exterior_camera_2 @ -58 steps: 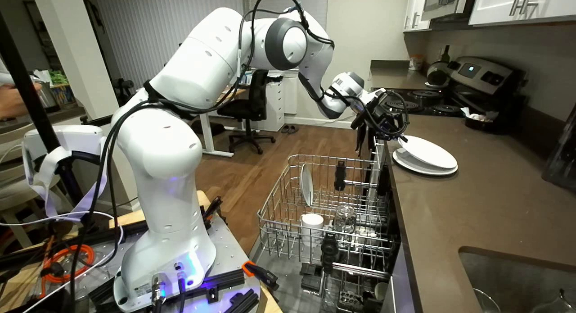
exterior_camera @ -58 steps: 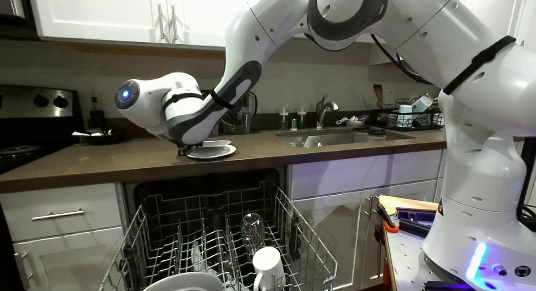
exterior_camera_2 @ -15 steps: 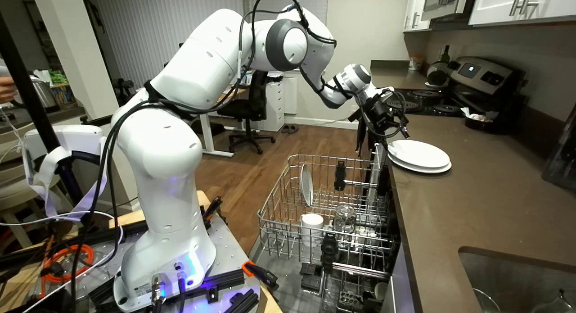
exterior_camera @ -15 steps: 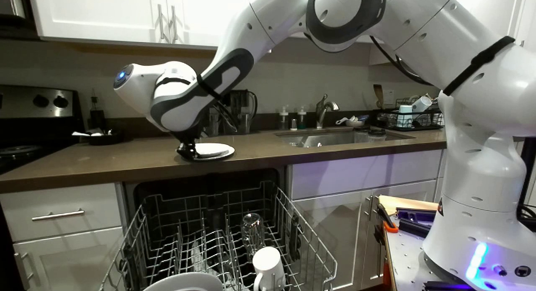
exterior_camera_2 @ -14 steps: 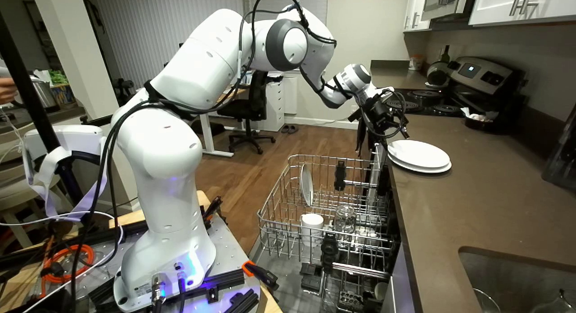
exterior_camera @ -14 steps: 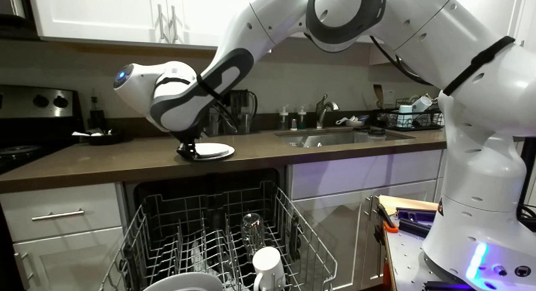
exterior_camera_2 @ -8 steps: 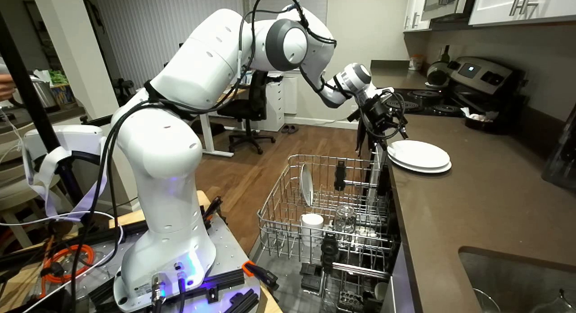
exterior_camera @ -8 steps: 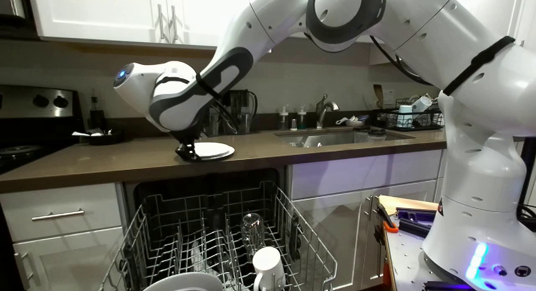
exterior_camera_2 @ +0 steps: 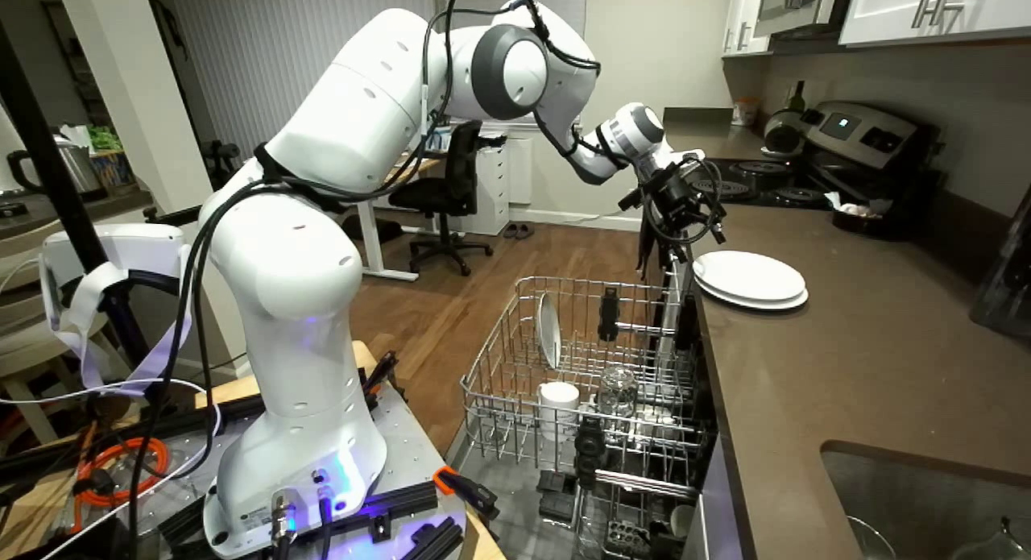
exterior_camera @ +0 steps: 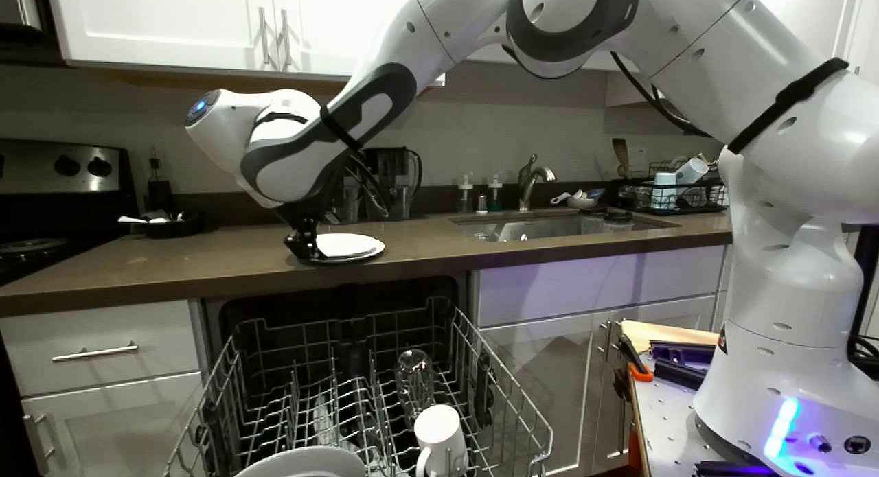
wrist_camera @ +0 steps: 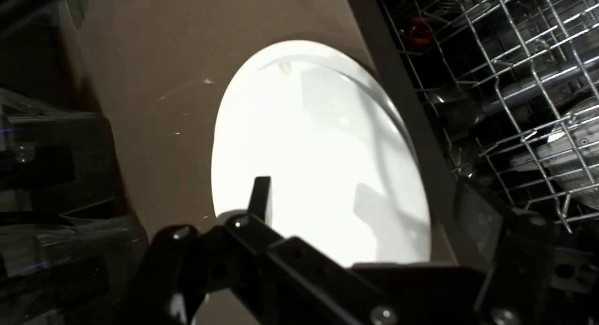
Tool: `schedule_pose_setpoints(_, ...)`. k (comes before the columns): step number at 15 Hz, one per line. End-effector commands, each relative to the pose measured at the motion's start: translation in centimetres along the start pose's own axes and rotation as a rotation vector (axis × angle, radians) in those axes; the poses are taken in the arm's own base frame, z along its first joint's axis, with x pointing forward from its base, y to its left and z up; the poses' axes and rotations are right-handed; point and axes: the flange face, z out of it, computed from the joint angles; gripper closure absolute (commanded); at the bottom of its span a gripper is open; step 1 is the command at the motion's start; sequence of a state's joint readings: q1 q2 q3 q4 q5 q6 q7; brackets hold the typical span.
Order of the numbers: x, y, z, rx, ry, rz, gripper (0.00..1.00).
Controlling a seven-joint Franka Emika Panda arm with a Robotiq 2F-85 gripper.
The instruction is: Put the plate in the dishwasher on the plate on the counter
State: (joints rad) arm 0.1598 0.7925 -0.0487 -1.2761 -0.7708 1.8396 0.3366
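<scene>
Tabletop runs alongside DW rack; hand, spread wide, is low over tabletop. Top plate lies flat on lower plate, on tabletop nr hand, contact unclear; another plate stands on edge in rack, w/ mug & glass also inside.

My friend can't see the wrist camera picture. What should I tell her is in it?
Two white plates, one on top of the other, lie on a brown counter, seen from above. The robot's black fingers are spread apart near the bottom, and a wire dishwasher rack shows on the right.
</scene>
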Motion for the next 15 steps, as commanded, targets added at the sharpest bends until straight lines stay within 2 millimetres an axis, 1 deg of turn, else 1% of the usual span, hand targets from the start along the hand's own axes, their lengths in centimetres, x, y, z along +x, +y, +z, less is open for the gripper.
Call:
schedule_pose_setpoints(1,-1.9,-0.5,-2.4,0.072,-0.001,-0.048,0.00)
schedule_pose_setpoints(4,-4.0,-2.6,-4.9,0.116,0.008,-0.076,0.00)
schedule_pose_setpoints(6,-6.2,-4.3,-7.4,0.135,0.022,-0.100,0.00)
schedule_pose_setpoints(10,-12.0,-8.5,-13.5,0.132,0.064,-0.130,0.00)
schedule_pose_setpoints(12,-15.4,-10.5,-16.6,0.140,0.100,-0.135,0.00)
schedule_pose_setpoints(14,-19.2,-12.0,-18.8,0.142,0.139,-0.104,0.00)
schedule_pose_setpoints(15,-20.9,-12.4,-19.3,0.150,0.153,-0.081,0.00)
